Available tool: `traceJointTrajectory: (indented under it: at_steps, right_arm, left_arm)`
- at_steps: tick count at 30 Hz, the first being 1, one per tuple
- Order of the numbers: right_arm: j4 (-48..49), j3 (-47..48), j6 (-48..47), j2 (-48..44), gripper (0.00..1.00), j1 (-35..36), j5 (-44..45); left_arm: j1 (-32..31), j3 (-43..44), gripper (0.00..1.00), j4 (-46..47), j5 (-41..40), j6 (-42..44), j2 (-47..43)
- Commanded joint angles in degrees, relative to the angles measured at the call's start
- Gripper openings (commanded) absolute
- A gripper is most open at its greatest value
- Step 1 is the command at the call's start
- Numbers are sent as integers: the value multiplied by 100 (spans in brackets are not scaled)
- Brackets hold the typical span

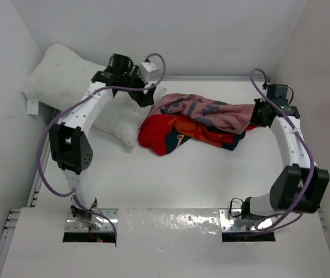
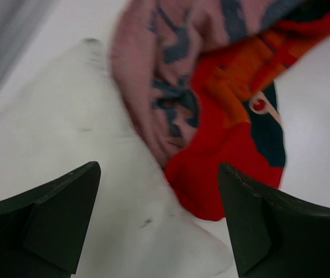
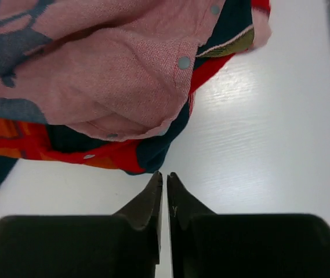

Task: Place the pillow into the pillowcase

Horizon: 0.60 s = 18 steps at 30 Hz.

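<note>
The white pillow [image 1: 66, 78] lies at the far left, its right end next to the crumpled pillowcase [image 1: 193, 121], red with faded pink inside turned up. My left gripper [image 1: 144, 95] hangs open and empty over the pillow's right end; in the left wrist view the pillow [image 2: 78, 174] fills the space between the fingers and the pillowcase [image 2: 222, 116] lies just beyond. My right gripper [image 1: 256, 113] is shut and empty at the pillowcase's right edge; in the right wrist view its tips [image 3: 165, 176] sit just short of the snap-studded hem [image 3: 130, 98].
White walls close in the table [image 1: 170, 179] at the back and both sides. A small white tag [image 1: 32, 106] hangs off the pillow's left end. Purple cables loop from both arms.
</note>
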Motion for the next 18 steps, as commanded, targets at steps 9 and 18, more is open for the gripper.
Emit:
traceJointTrajectory:
  at_steps: [9,18]
  right_arm:
    - [1,87,-2278,415,77,1644,-529]
    - [2237,677,-3370,1789,99,3302,-432]
  left_arm:
    - [-726,-1118,82,-349,-551,676,693]
    - [-253,-866,83,-103,255,-183,308]
